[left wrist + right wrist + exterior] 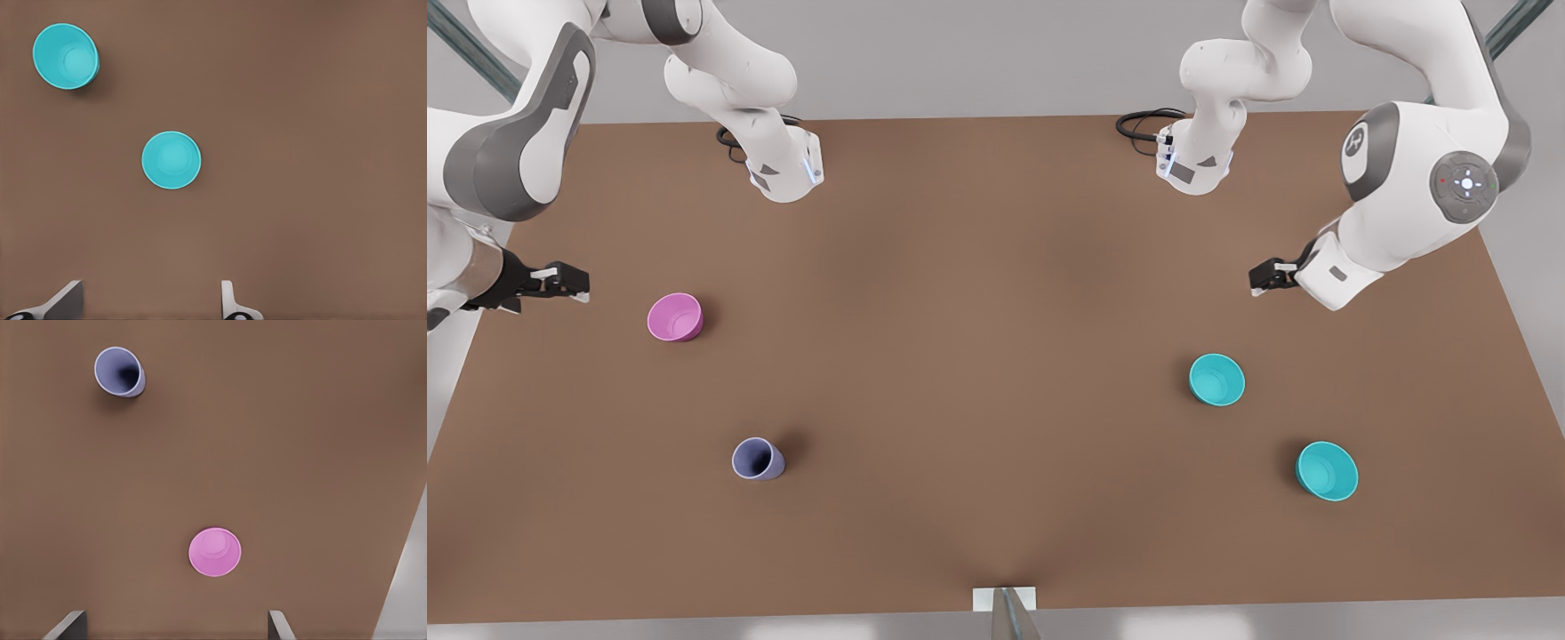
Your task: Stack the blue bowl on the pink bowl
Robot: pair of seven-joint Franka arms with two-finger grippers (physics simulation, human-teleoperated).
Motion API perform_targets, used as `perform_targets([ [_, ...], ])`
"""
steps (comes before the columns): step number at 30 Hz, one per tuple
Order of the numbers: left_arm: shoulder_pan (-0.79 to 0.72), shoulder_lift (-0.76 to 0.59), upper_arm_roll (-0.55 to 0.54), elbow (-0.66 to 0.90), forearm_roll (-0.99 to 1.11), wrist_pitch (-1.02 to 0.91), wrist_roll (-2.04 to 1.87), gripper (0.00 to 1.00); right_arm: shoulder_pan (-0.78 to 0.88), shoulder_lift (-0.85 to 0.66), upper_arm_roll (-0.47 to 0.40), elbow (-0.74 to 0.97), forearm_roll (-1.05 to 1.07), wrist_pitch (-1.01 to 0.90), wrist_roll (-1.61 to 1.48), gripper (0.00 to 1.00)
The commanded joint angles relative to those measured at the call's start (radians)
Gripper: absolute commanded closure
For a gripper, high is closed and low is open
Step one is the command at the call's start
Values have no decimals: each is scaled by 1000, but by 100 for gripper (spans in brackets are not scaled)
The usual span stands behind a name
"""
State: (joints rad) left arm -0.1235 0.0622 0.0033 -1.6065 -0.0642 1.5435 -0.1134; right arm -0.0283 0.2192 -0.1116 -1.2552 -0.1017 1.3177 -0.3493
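Grippers hover with fingers apart: left gripper (1267,277) near the turquoise bowl (1216,380), probably the blue bowl; right gripper (569,283) beside the pink bowl (675,317).

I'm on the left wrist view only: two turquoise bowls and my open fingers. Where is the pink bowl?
Observer: The pink bowl stands upright at the front view's left, just beside the right gripper.
Operator: Anything crowding it?
Observer: No. The lavender cup stands apart from it, toward the front view's bottom edge, and nothing touches the pink bowl.
Operator: Which turquoise bowl lies closer to the pink one?
Observer: The upper turquoise bowl in the front view, which is also the one nearer the left gripper. The lower turquoise bowl sits farther toward the front view's right.
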Motion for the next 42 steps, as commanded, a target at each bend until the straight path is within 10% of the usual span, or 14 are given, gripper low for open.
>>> perform_targets([
  [1, -5, 1, 0, 8, 1, -8, 1, 0, 1, 0, 0, 0, 0, -9, 35, 0],
  [10, -4, 16, 1, 11, 1, -25, 3, 0, -369, 350, -3, -67, 128, 221, -300, 0],
  [24, -5, 27, 1, 11, -3, -51, 4, 0, -479, 39, -2, -905, 275, 1072, -493, 0],
  [42, -4, 56, 1, 48, -6, -85, 0, 0, -461, 106, 12, -1090, 327, 1140, -491, 0],
])
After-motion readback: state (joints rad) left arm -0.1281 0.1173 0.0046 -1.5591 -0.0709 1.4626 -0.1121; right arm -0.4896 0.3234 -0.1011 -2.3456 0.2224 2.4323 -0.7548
